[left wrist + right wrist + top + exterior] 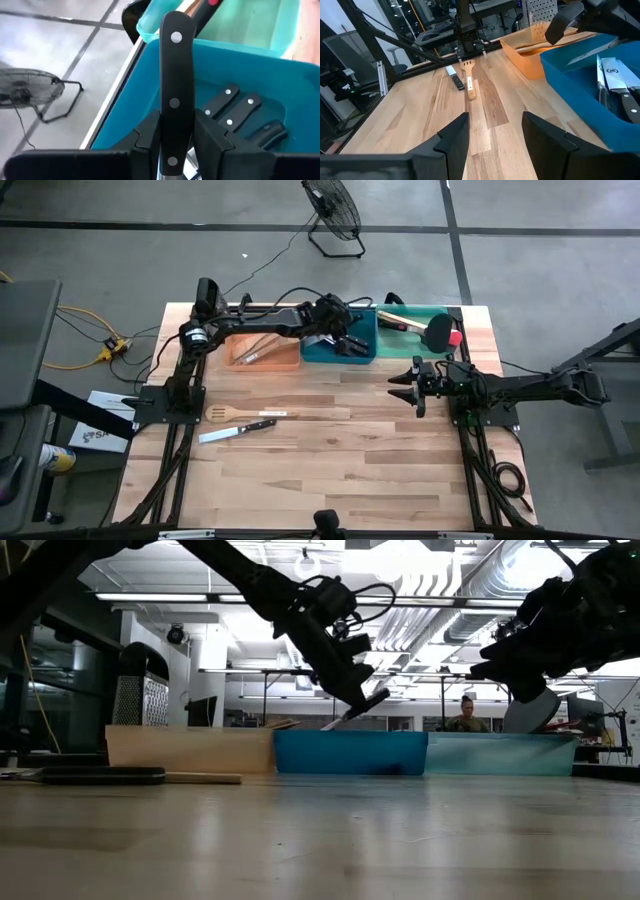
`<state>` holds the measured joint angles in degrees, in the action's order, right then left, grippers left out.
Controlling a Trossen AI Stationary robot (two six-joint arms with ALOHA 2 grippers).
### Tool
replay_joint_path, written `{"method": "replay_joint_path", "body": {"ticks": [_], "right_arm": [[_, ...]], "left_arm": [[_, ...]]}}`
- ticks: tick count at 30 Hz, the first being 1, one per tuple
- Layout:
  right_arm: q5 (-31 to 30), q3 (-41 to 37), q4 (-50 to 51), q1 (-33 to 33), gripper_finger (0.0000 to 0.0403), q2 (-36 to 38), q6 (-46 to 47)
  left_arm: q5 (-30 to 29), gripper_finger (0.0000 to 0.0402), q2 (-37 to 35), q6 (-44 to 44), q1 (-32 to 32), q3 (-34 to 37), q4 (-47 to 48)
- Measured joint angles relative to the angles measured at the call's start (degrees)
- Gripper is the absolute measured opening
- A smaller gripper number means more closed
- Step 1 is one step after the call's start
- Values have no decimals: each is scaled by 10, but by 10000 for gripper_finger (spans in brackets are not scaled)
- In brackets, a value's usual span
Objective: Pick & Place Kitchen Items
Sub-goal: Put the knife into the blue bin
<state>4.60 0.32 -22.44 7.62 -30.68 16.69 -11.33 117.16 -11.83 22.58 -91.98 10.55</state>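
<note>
Left gripper [172, 150] clamps a black-handled knife [175, 85] over the blue bin [338, 345]; the handle runs straight out past the fingers, and in the low view the knife tilts down toward the bin. Left arm reaches across the orange bin [265, 355]. More knives [240, 112] lie in the blue bin. Right gripper [492, 132] hovers over the table [350, 470] near the green bin [420, 330], jaws apart, holding nothing. A wooden fork [240, 414] and another knife [237, 430] lie on the table near the left edge.
</note>
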Motion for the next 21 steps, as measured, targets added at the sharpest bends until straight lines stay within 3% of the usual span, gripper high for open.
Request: {"method": "replay_joint_path", "body": {"ticks": [6,16,21], "right_arm": [[0,0,0,0,174,0,0],[0,0,0,0,174,0,0],[0,0,0,0,174,0,0]], "left_arm": [[32,82,0,33,4,0,8],[36,82,1,31,3,0,26],[35,110,2,30,3,0,37]]}}
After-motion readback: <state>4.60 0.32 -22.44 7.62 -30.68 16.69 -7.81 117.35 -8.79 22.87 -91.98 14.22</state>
